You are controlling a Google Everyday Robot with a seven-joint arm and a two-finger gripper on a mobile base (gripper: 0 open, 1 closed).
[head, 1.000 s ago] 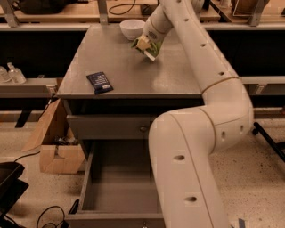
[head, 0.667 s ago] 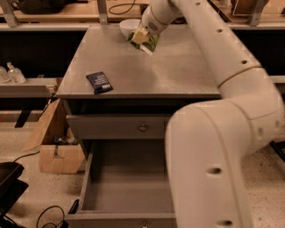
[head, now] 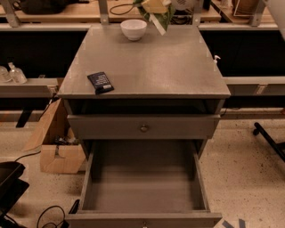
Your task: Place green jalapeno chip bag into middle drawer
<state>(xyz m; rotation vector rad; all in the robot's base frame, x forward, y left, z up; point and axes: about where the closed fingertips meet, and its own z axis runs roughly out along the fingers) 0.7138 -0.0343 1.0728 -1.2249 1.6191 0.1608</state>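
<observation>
The green jalapeno chip bag [head: 159, 18] hangs at the top edge of the camera view, lifted above the back of the cabinet top, just right of a white bowl. My gripper [head: 154, 5] is shut on the bag's upper part and is mostly cut off by the top of the frame. The middle drawer [head: 142, 189] is pulled out at the bottom of the cabinet, wide open, its grey floor bare, with a small knob [head: 143, 224] on its front.
A white bowl [head: 133, 29] and a dark navy packet [head: 100, 82] sit on the grey cabinet top [head: 178, 67]. A closed drawer front with a round knob [head: 143, 128] is above the open drawer. A cardboard box [head: 53, 147] stands on the floor at left.
The gripper has lifted the bag up and away from the cabinet top to the top edge of view. The arm that covered the right side has swung out of view.
</observation>
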